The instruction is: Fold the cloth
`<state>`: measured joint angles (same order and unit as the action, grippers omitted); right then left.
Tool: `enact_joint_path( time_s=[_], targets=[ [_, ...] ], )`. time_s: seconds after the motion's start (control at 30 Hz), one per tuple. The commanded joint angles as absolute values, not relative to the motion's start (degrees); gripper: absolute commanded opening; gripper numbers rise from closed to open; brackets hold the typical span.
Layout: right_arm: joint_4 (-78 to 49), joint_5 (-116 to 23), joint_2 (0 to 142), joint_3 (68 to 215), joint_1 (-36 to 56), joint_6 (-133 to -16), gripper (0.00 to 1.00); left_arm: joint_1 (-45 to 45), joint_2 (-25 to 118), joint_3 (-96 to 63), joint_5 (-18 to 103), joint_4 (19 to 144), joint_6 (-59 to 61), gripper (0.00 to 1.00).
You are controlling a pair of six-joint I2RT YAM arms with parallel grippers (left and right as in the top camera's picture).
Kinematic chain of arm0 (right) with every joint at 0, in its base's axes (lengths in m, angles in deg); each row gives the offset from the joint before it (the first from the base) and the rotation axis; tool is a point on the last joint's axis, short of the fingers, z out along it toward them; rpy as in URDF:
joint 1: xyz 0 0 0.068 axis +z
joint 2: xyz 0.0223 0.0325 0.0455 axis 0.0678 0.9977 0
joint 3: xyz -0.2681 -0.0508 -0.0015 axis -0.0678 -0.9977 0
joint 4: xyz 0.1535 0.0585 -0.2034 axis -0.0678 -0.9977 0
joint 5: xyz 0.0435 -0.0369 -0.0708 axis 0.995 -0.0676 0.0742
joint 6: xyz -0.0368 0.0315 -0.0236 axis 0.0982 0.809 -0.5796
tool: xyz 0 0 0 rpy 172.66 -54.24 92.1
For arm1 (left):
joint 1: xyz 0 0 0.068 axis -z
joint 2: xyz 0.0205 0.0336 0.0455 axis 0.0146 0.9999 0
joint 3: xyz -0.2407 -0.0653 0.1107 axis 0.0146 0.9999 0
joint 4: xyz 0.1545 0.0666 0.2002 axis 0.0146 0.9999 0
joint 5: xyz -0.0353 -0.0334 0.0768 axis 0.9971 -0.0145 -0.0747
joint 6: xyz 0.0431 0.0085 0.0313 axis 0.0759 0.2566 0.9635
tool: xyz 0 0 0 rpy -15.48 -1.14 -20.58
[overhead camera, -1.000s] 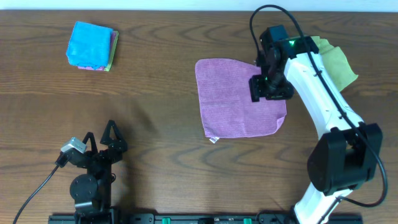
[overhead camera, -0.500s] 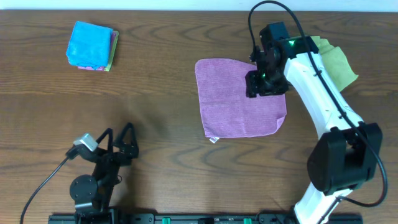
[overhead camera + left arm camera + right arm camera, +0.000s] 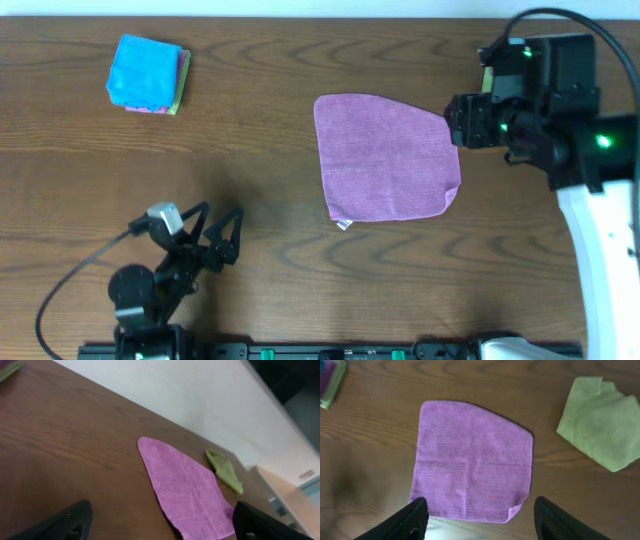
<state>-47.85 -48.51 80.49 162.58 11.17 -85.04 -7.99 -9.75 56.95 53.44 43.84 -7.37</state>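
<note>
The purple cloth lies flat and unfolded on the table, right of centre. It's roughly square, so no real long axis, and its white tag points near-left. A lime-green cloth sits nearby, and a blue folded stack lies far-left. The right gripper hangs wide and empty above the purple cloth. The left gripper, also wide and empty, is well apart.

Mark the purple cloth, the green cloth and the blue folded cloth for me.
purple cloth (image 3: pixel 385 158): overhead view, middle of its flat surface.
green cloth (image 3: pixel 600 422): right wrist view, middle of the crumpled cloth.
blue folded cloth (image 3: pixel 145 72): overhead view, top face of the fold.
</note>
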Motion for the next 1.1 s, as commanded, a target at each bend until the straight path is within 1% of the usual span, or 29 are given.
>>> enact_joint_path(
  time_s=[0.0,0.07,0.2,0.27,0.3,0.33,0.37,0.4,0.43,0.47,0.5,0.53,0.57,0.6,0.63,0.67,0.7,0.8,0.83,0.87,1.07],
  targets=[
    [-48.36,-48.64,78.74,162.84,11.07,-85.76,0.7,-6.25,-0.64,49.48,55.47,43.2,1.44,0.91],
    [-48.4,-48.64,77.47,162.84,11.09,-85.76,0.71,-4.1,7.25,45.0,55.38,43.2,6.01,0.91],
    [-48.84,-48.64,76.31,162.84,11.07,-84.47,0.7,1.99,25.24,34.42,54.94,43.4,12.47,0.92],
    [-49.45,-48.64,75.96,162.84,11.09,-84.21,0.73,5.27,33.87,28.8,54.83,43.75,14.92,0.91],
    [-50.08,-48.64,75.96,162.84,11.07,-84.23,0.76,6.96,38.7,25.39,54.79,44.19,15.86,0.92],
    [-50.67,-48.66,75.96,162.84,11.07,-84.23,0.77,8.27,42.73,22.33,54.81,44.8,16.28,0.96],
    [-51.52,-48.69,75.96,162.84,11.04,-84.25,0.76,9.6,47.36,18.46,54.83,45.96,16.74,0.98],
    [-52.05,-48.77,75.96,162.84,11.02,-84.25,0.7,10.37,50.62,15.64,54.81,46.81,17.0,0.95],
    [-52.71,-49.56,75.92,162.84,11.0,-84.25,0.65,11.02,53.61,12.98,54.83,47.42,17.13,0.85],
    [-53.3,-50.59,75.77,162.84,11.0,-84.25,0.64,11.48,55.93,10.86,54.86,47.71,17.13,0.79],
    [-53.67,-51.81,75.68,162.84,10.98,-84.25,0.65,11.92,58.35,8.58,54.83,47.95,17.15,0.74],
    [-54.17,-53.6,75.51,162.84,10.98,-84.23,0.7,12.18,60.28,6.79,54.81,47.97,17.13,0.78],
    [-54.63,-55.11,75.18,162.84,10.98,-84.23,0.74,12.49,62.48,4.56,54.9,47.97,17.09,0.76],
    [-54.89,-56.14,74.85,162.84,10.98,-84.23,0.75,12.7,63.9,3.05,55.03,47.99,17.11,0.69],
    [-55.09,-56.93,74.39,162.84,10.96,-84.25,0.77,12.88,65.3,1.41,55.03,47.99,17.09,0.71],
    [-55.26,-57.82,73.73,162.84,10.96,-84.25,0.81,13.19,66.7,-0.18,54.99,47.79,17.09,0.82],
    [-55.44,-58.48,73.14,162.84,10.91,-84.23,0.82,13.54,67.82,-1.41,54.97,47.47,17.13,0.85],
    [-56.62,-60.97,71.0,162.84,10.91,-84.23,0.82,14.93,71.64,-5.71,54.77,47.14,17.59,0.86],
    [-57.08,-61.84,70.13,162.84,10.91,-84.23,0.83,15.57,73.46,-7.48,54.75,47.16,17.76,0.9],
    [-57.43,-62.02,69.28,162.84,10.91,-84.23,0.83,16.31,75.47,-9.3,54.75,47.18,17.76,0.91],
    [-58.74,-62.0,66.52,162.84,10.91,-84.21,0.84,19.28,83.68,-16.22,50.29,50.16,19.88,0.92]
  ],
)
